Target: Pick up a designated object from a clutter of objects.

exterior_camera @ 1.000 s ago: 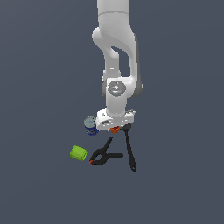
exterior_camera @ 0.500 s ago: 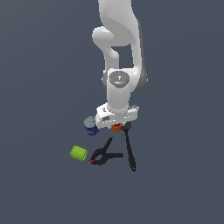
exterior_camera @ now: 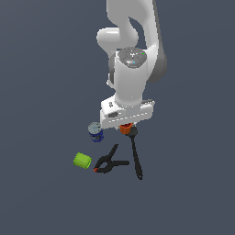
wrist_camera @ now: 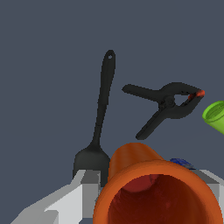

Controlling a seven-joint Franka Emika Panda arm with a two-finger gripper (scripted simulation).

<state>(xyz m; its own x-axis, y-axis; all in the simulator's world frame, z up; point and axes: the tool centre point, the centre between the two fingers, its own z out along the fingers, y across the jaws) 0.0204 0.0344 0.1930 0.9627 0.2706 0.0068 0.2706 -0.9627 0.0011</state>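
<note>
cup [exterior_camera: 125,129] under hand [exterior_camera: 126,123] | can [exterior_camera: 96,132] beside | clamp [exterior_camera: 108,161] between green cup, spatula [exterior_camera: 135,152]

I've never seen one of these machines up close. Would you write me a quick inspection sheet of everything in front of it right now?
Surface: plain dark grey floor, no marks seen.
Job's things: orange cup between the jaws, mouth toward the wrist camera.
Clutter: blue can, green cup, black clamp with red tips, black spatula, all lying apart from one another.
Grippers: gripper low over the clutter, its jaws on either side of the cup; whether they press it cannot be told.
Cables: nothing seen.
Surroundings: nothing seen beyond the white arm.
</note>
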